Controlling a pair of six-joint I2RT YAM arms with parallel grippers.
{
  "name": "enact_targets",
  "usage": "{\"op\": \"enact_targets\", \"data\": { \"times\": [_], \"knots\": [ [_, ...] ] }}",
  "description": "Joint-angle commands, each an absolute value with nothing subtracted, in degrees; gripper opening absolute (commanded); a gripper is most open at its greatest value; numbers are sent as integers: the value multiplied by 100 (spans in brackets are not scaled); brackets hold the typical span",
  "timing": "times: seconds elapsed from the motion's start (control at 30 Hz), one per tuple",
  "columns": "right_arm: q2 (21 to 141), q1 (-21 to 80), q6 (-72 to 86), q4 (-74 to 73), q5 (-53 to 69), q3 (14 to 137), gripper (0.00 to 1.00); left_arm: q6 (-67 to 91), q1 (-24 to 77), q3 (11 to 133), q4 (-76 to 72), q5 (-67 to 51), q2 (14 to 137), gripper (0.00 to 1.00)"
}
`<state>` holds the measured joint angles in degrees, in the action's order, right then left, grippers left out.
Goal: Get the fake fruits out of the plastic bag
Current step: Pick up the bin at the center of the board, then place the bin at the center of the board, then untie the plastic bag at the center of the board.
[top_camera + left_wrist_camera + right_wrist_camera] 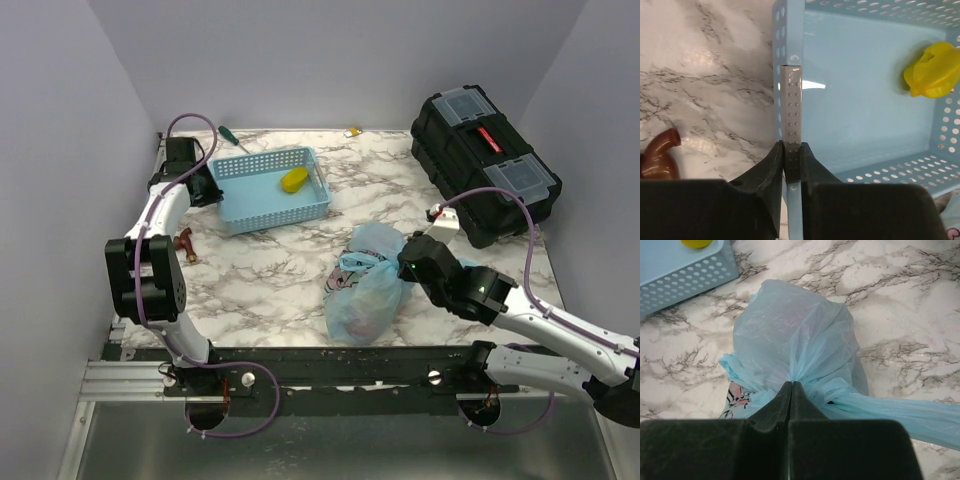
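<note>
**Plastic bag (795, 330) pinched at its gathered neck, fruits not yet out**

The bag lies on the tabletop (260, 270) near the front edge, roughly midway between the two arms, bulging with dim rounded shapes behind the blue film. One yellow fruit (934, 70) sits in the far corner of the mesh basket (280, 218), well apart from the bag.

The right gripper (791, 387) has its jaws closed tight on the bunched film where the bag narrows, with a flat handle strip running off to the right beneath it. Whether that neck is knotted or only twisted cannot be told. The right arm reaches in low from the right, forearm stretched toward the middle of the tabletop and wrist angled down onto the bag.

The step in hand looks like moving the basket toward the bag with the left gripper. Thin film will stretch and slip, so a slow, steady pull away from the bulge should serve better than a jerk. The weight of the fruits can anchor the lower end while the neck is drawn open. If the pinch has caught only one layer, the bag may simply drag across the marble.

The left gripper (792, 150) is clamped narrow on the basket's near side wall, one jaw inside and one outside. Its arm stands upright at the left edge and folds forward over the basket. It would have to let go before it could help spread the bag. A small brown object (659, 157) lies on the tabletop just beside that arm.
</note>
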<state>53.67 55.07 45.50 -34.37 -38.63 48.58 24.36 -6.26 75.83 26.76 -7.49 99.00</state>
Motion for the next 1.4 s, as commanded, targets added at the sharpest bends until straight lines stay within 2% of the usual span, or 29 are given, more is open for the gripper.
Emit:
{"op": "enact_targets", "data": {
  "times": [0.0, 0.5, 0.8, 0.9, 1.0, 1.13, 1.17, 1.37],
  "knots": [
    [5448, 5532, 4656, -3369, -3796, 4913, 1, 2466, -269, 7598, 2549, -1264, 9516, 1],
    [5565, 5533, 4693, -3324, -3731, 4915, 1, 2742, 845, 7560, 2310, -1476, 9993, 0],
    [5714, 5532, 4614, -3302, -3679, 5111, 1, 2913, 883, 8428, 2617, -1503, 10800, 2],
    [5728, 5535, 4514, -3130, -3389, 5089, 1, 2865, 879, 8836, 3098, -1322, 10978, 16],
    [5769, 5528, 4462, -3056, -3200, 5095, 1, 2925, 879, 8747, 3217, -1268, 10671, 52],
    [5813, 5529, 4423, -2906, -2916, 5049, 1, 3193, 870, 8283, 3198, -1400, 9748, 75],
    [5826, 5533, 4412, -2844, -2826, 5029, 1, 3258, 870, 8100, 3138, -1549, 9493, 79],
    [5891, 5535, 4395, -2600, -2300, 4944, 1, 3570, 1156, 6270, 2190, -3482, 7505, 79]
  ]
}}
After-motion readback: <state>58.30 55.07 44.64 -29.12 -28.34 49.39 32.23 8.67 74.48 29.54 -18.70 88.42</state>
